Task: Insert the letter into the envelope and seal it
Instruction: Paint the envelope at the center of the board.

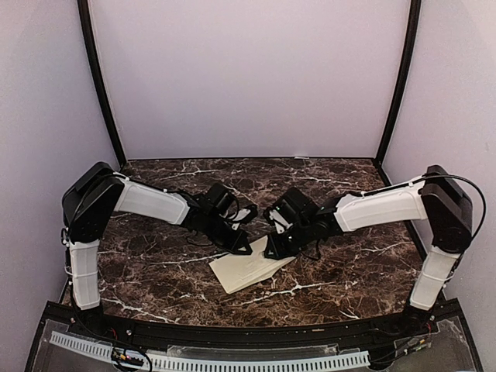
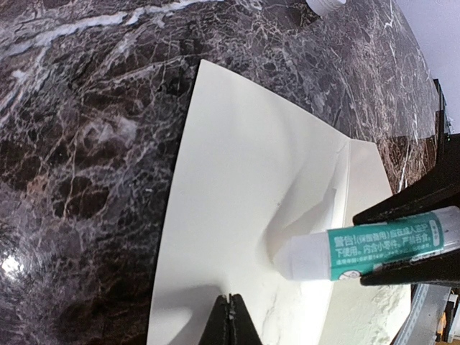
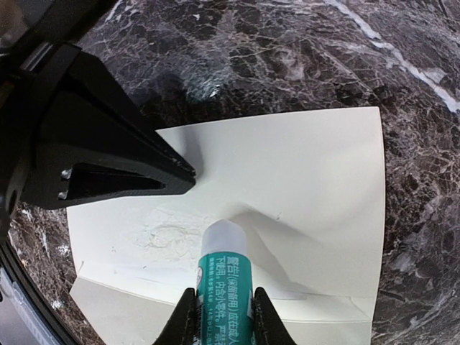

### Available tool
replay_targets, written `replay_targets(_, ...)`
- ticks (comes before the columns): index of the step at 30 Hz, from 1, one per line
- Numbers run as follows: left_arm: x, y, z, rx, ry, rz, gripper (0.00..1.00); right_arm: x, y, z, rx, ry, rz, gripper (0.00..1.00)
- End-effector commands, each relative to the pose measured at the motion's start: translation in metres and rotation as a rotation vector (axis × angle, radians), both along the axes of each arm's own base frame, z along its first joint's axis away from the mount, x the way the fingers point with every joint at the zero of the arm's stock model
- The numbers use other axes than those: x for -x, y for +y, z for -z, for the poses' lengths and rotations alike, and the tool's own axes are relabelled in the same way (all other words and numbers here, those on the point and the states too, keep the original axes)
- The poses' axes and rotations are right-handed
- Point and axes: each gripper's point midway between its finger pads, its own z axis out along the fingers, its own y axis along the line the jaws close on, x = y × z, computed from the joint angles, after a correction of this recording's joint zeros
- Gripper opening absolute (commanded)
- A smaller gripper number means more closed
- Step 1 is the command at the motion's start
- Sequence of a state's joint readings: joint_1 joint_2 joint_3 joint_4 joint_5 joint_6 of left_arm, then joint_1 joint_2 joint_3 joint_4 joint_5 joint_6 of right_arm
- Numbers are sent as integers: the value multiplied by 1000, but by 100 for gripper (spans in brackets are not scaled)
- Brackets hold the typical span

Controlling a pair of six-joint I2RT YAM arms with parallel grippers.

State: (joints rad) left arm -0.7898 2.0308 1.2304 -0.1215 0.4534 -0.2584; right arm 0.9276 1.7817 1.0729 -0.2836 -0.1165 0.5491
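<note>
The cream envelope (image 1: 246,273) lies flat on the marble table, its flap spread open (image 2: 244,194) (image 3: 309,172). My left gripper (image 1: 242,248) (image 2: 231,302) is shut, its closed tips pressing down on the paper with nothing between them. My right gripper (image 1: 273,252) (image 3: 223,320) is shut on a green-labelled glue stick (image 3: 224,269) (image 2: 366,251). The stick's white tip touches the envelope's body, which is puckered there. A rough glue smear (image 3: 169,233) shows left of the tip. The left fingers (image 3: 136,172) rest just beyond the smear. The letter is not visible.
A small white cap (image 2: 327,6) lies on the dark marble table (image 1: 155,263) beyond the envelope. Both arms meet over the table's middle. The black front rail (image 1: 248,333) runs close below the envelope, and lilac walls enclose the sides and back.
</note>
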Motion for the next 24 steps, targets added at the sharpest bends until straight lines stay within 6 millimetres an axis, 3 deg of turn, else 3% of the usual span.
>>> replay_targets(1, 13, 18, 31, -115, 61, -11, 0, 11, 19, -40, -72, -63, -108, 5)
replay_targets(6, 13, 17, 30, -110, 63, -9, 0, 21, 38, -54, -90, -77, -153, 5)
replay_targets(15, 13, 17, 29, -112, 60, -7, 0, 35, 56, -30, -100, -1, -176, 4)
replay_targets(24, 13, 17, 29, -110, 63, -6, 0, 36, 51, -4, -44, 46, -132, 4)
